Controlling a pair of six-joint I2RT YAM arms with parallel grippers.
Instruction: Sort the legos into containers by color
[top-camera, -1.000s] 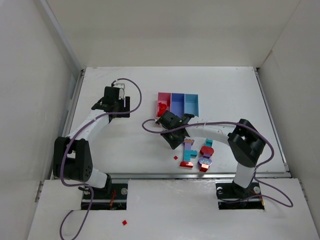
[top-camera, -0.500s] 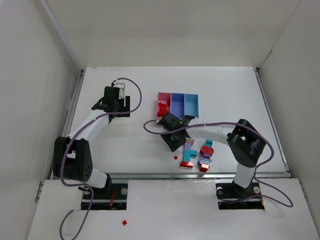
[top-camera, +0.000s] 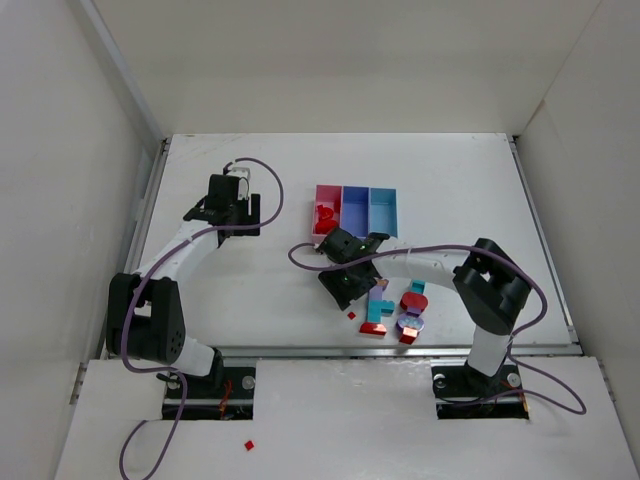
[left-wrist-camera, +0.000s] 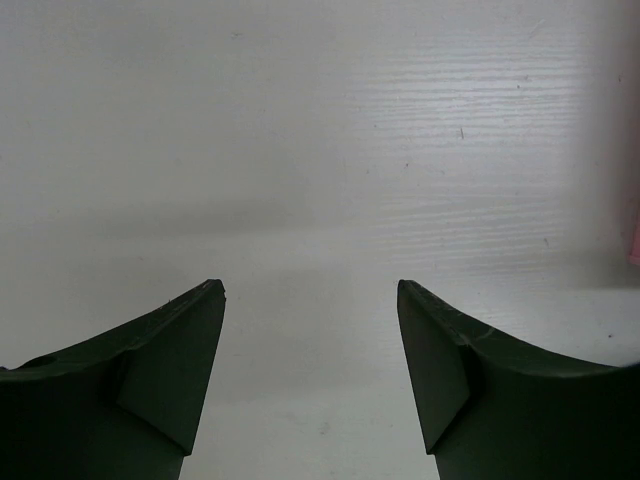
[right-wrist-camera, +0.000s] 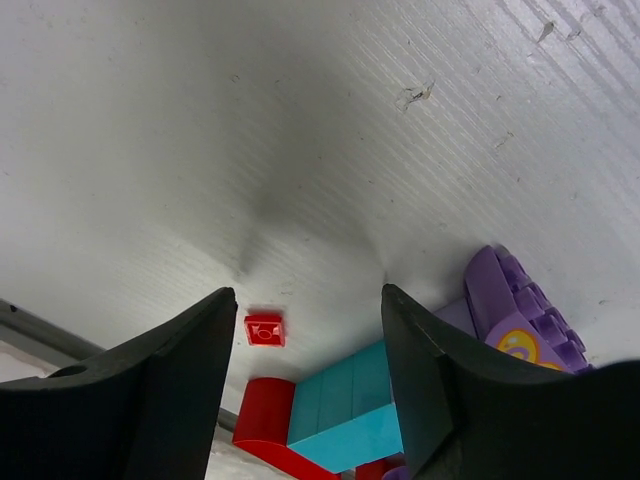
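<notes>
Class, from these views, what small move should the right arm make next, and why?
Probably lower the right gripper onto the tiny red chip and close. Its jaws stand open and empty, the chip lies alone between them, apart from the stacked clump, and the pink bin already holds red.

containers (top-camera: 355, 207): three bins joined in a row, pink, purple-blue, light blue, just above the middle of the top view | red legos (top-camera: 322, 213): lie in the pink bin | lego pile (top-camera: 395, 310): red, teal, purple, lower middle | tiny red chip (top-camera: 350, 315): just left of pile
</notes>
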